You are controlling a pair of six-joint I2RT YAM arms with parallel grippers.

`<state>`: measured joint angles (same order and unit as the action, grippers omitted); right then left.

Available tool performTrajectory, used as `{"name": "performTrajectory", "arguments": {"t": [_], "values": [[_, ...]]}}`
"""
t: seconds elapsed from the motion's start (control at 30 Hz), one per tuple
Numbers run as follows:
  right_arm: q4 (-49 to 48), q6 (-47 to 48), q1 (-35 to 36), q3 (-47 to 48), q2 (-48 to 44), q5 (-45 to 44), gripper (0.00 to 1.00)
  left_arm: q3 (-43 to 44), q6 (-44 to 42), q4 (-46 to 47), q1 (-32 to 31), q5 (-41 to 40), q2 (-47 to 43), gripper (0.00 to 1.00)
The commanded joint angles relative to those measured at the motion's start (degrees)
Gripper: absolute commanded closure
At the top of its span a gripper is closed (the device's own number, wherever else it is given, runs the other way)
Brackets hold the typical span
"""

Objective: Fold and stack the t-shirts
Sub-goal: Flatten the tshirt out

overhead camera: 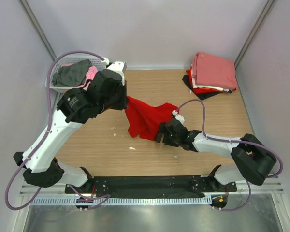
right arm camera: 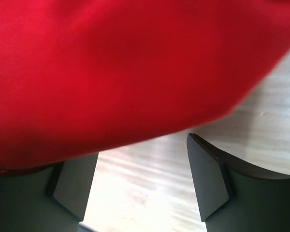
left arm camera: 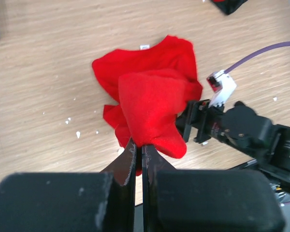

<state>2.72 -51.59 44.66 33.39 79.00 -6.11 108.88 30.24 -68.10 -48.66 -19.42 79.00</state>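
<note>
A bright red t-shirt hangs crumpled over the middle of the table. My left gripper is shut on its upper left edge and holds it up; in the left wrist view the cloth drapes from the closed jaws, a small white neck label at its far edge. My right gripper is open at the shirt's lower right edge; in the right wrist view the red cloth hangs just above the spread fingers, nothing between them. A folded stack, salmon-pink on top, lies at the back right.
A white lattice basket at the back left holds grey and pink shirts. Small white scraps lie on the wood. Grey walls close in on the sides and back.
</note>
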Motion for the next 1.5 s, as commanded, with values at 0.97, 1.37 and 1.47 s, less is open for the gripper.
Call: {"name": "performTrajectory", "arguments": {"t": [0.97, 1.37, 1.47], "values": [[-11.86, 9.40, 0.07, 16.18, 12.39, -10.77, 0.60, 31.92, -3.87, -6.35, 1.20, 2.19, 6.78, 1.00], [-16.36, 12.38, 0.07, 17.13, 10.31, -11.98, 0.99, 32.27, -5.10, -6.26, 1.64, -0.78, 4.94, 1.00], [-5.74, 20.11, -0.80, 24.75, 4.68, -18.23, 0.99, 30.34, -5.80, -6.17, 1.82, -2.64, 3.71, 1.00]]}}
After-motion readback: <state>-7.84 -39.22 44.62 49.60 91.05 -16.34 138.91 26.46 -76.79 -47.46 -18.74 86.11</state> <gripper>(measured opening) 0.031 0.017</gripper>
